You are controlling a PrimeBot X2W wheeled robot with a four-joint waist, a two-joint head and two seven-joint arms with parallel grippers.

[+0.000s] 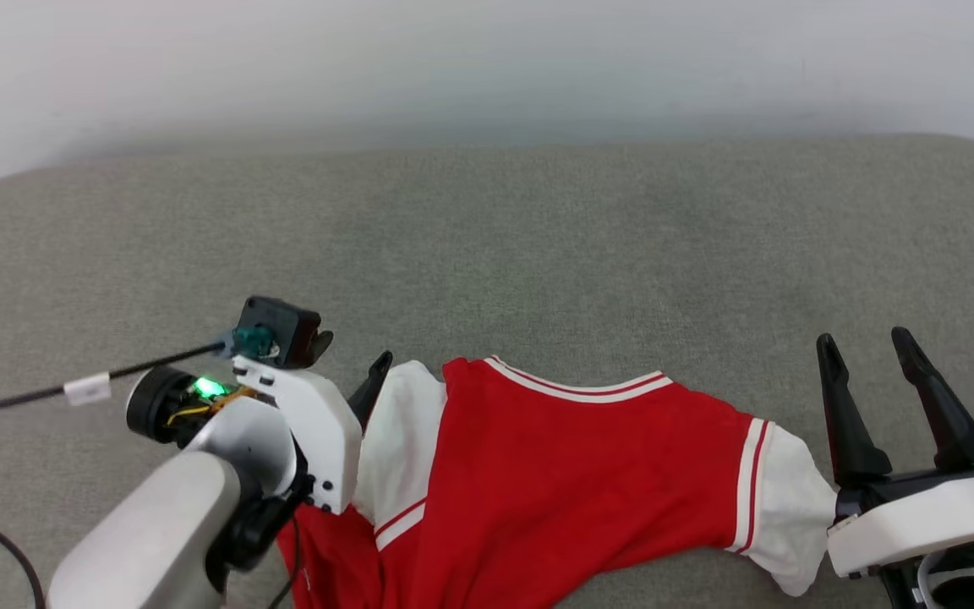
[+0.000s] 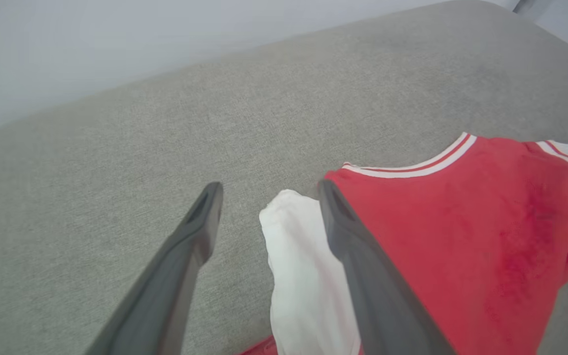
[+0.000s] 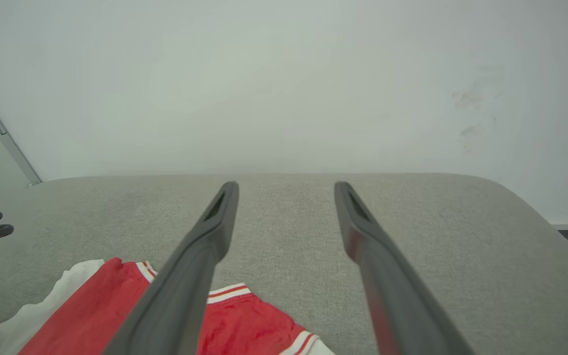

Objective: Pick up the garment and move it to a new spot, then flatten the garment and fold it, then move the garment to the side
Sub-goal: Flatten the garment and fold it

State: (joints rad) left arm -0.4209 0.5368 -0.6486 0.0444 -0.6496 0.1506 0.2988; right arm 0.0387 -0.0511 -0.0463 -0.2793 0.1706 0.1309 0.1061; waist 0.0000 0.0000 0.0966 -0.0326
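The garment point(image 1: 538, 491) is cut off below by the head view's edge.

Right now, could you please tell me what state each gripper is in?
Left gripper: open, holding nothing, at the edge of the garment.
Right gripper: open, holding nothing.

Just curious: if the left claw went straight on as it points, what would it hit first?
The left gripper would likely meet the grey cushion just beyond the garment's white sleeve; depth is unclear.
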